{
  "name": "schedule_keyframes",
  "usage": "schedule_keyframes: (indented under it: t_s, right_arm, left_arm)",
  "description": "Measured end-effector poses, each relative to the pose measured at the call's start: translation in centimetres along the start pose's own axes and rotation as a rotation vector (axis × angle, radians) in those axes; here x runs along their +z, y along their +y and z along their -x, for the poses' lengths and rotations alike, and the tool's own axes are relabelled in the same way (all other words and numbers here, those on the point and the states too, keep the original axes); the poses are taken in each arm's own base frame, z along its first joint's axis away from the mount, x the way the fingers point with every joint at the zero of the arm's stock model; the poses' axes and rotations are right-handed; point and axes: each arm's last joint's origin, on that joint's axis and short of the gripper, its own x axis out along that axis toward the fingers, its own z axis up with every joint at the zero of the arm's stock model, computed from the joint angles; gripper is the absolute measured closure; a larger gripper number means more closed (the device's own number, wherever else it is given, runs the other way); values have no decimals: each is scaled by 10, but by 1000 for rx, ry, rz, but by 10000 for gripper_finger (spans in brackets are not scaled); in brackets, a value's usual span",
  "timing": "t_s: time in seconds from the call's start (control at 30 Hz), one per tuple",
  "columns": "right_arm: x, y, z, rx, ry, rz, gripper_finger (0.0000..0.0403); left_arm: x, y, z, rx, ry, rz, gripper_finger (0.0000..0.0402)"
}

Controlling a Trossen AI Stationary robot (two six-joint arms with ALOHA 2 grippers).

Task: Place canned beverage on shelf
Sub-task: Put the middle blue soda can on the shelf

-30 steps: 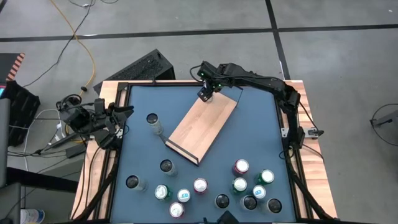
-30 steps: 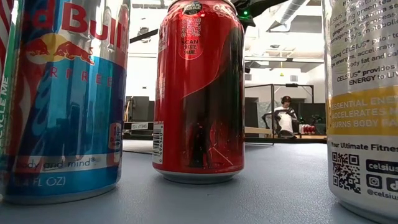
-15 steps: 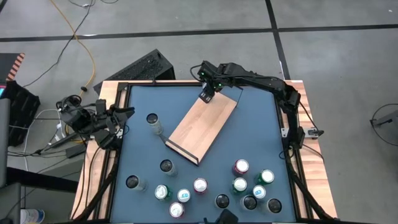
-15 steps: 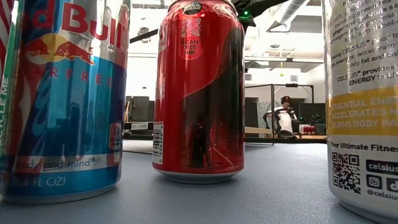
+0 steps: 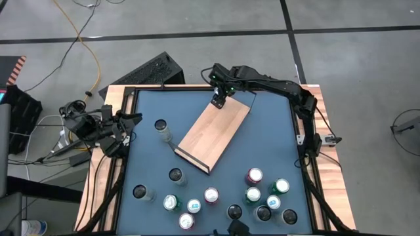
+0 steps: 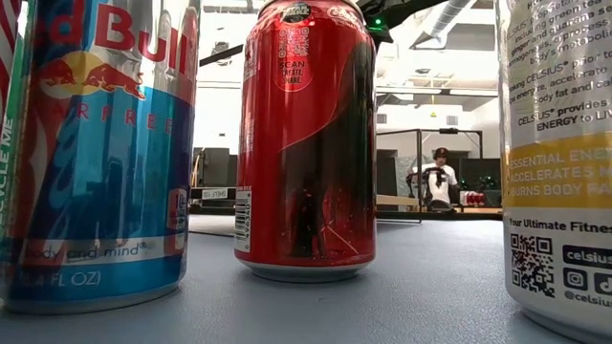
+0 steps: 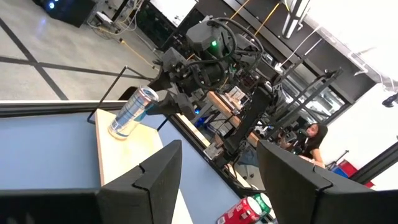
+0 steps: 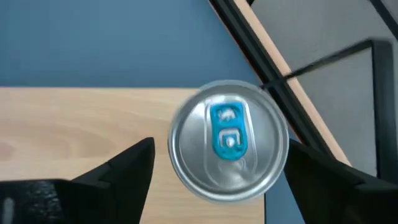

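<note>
standing straight up on the far end of the shelf (image 5: pixel 213 134), the can (image 8: pixel 229 140) sits right under the right gripper (image 8: pixel 217 163), its fingers wide apart on both sides.

Right end effector (image 8: pixel 217 168) open, downward

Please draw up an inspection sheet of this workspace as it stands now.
Surface: blue tabletop inside a wooden rim.
Job's things: shelf lying diagonally mid-table; silver can upright at its far end.
Clutter: cluster of cans along the near edge, single cans to the shelf's left.
Grippers: right gripper above the silver can, fingers apart on either side of it, not touching; left gripper open, empty, at the table's left edge.
Cables: yellow cable on the floor.
Surroundings: person in the room behind.
</note>
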Motion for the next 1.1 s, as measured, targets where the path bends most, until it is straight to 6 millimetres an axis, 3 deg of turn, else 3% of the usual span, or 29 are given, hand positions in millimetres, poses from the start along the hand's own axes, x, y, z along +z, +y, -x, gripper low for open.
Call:
schedule_keyframes:
  t_s: [0.57, 1.1]
  right_arm:
    - [3, -16, -2, -11, -21, -81, 87]
    - [9, -17, -2, 37, -72, -31, 126]
  left_arm:
    - [0, 0, 0, 9, -5, 11, 207]
    - [0, 0, 0, 11, -5, 11, 207]
